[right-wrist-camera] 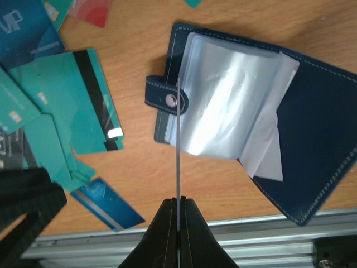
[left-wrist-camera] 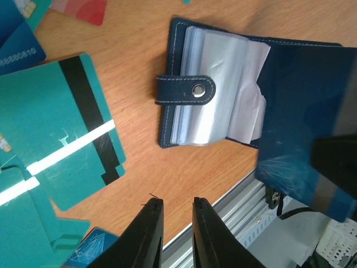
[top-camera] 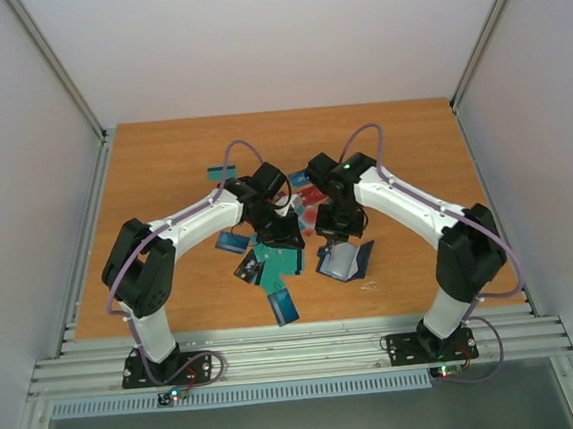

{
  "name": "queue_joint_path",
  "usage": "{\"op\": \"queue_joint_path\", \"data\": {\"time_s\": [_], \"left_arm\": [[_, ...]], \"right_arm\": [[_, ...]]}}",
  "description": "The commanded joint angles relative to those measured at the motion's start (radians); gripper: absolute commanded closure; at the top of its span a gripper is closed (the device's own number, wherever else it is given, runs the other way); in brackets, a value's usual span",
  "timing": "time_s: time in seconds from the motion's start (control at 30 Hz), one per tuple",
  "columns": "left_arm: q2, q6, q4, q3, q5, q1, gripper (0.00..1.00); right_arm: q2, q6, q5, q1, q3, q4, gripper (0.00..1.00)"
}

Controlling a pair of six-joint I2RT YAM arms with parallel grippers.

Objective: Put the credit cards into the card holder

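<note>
Closest to the right wrist lens, the black fingers of my right gripper [right-wrist-camera: 178, 205] are pressed together on a thin plastic card [right-wrist-camera: 178, 139]. From there I see it edge-on, as a fine line running straight away from the fingertips, and my left wrist view shows its dark blue face with a grey stripe. That line runs along the clasp-side edge of the small dark navy wallet-like card holder [right-wrist-camera: 321, 128]. The holder lies open on the orange-brown wooden table [right-wrist-camera: 139, 50] near its front edge, with its clear plastic sleeves [right-wrist-camera: 234, 106] fanned upward.

The move turns on this: the held card stands upright, while the sleeves lie nearly flat just to its right, and the holder's long axis runs across the view. I judge the card must tip over and slide in at a sleeve mouth, but I cannot tell which side the mouths open. The navy clasp tab [right-wrist-camera: 164, 100] with its metal snap folds over the sleeve stack exactly where the card's edge points, so it stands in the way.

My left gripper [left-wrist-camera: 177, 220] hovers near the holder's left side, fingers set narrow with only a slit between them and nothing in it. The right arm is the nearer one. Loose teal-green credit cards [left-wrist-camera: 61, 128] with dark stripes, a blue striped card [right-wrist-camera: 109, 204] and a red card [left-wrist-camera: 83, 8] lie scattered to the left.
</note>
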Motion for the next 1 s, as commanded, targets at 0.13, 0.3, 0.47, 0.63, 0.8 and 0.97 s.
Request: {"op": "queue_joint_path", "data": {"time_s": [0.13,0.3,0.47,0.63,0.8,0.97], "left_arm": [[0.015,-0.01,0.116,-0.042,0.011,-0.007,0.86],[0.009,-0.005,0.12,-0.057,0.016,-0.007,0.86],[-0.004,0.001,0.117,-0.067,0.016,-0.007,0.86],[-0.013,0.008,0.113,-0.072,0.012,-0.007,0.87],[-0.031,0.013,0.101,-0.081,0.0,-0.007,0.87],[-0.045,0.015,0.102,-0.097,-0.008,-0.006,0.87]], "right_arm": [[0.182,0.043,0.057,0.001,0.11,-0.041,0.99],[0.229,0.072,0.06,0.0,0.108,-0.02,0.99],[0.259,0.103,0.075,0.0,0.098,-0.014,0.99],[0.27,0.128,0.099,0.0,0.082,-0.007,0.99],[0.231,0.149,0.141,-0.001,0.073,-0.008,0.99],[0.165,0.163,0.213,-0.002,0.039,-0.013,0.99]]}}
